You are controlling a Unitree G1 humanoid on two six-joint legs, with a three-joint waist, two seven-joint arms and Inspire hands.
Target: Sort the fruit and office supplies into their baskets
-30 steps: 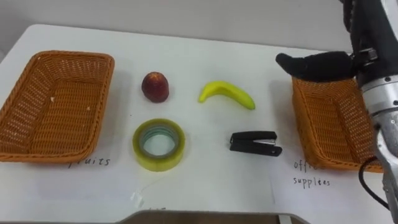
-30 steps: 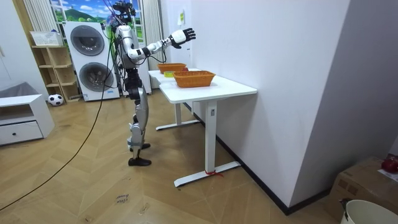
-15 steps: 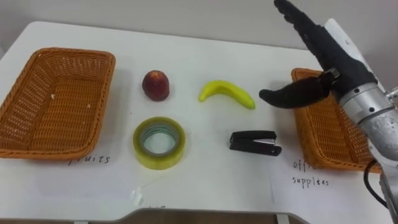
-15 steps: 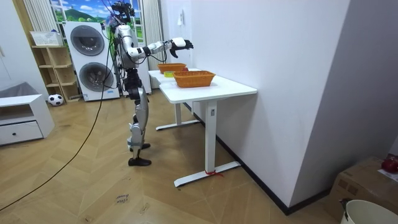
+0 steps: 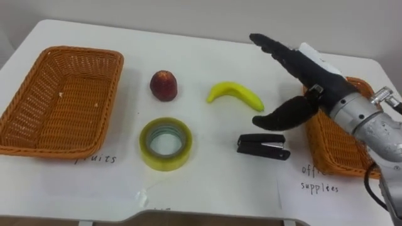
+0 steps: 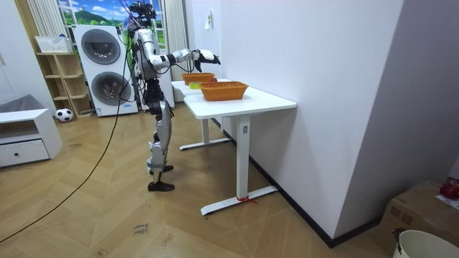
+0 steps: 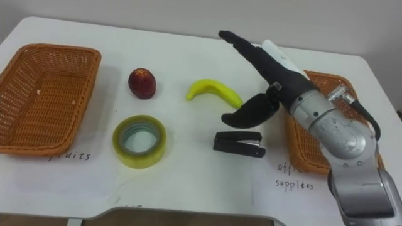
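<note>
On the white table lie a red apple (image 5: pixel 163 85), a yellow banana (image 5: pixel 235 94), a yellow tape roll (image 5: pixel 166 144) and a black stapler (image 5: pixel 263 146). An empty wicker basket (image 5: pixel 59 100) marked for fruits stands at the left. The office supplies basket (image 5: pixel 339 143) stands at the right, partly behind my right arm. My right hand (image 5: pixel 300 78) hovers open above the stapler and just right of the banana, fingers stretched toward the far side, thumb pointing down-left. It holds nothing.
Handwritten paper labels (image 5: pixel 319 179) lie in front of each basket. The table's near edge (image 5: pixel 207 218) runs along the bottom. In the room view I stand at the table's long side, near a wall, with washing machines (image 6: pixel 100 68) behind me.
My right hand has come down and moved left from above the right basket to over the stapler and banana. The camera has shifted slightly.
</note>
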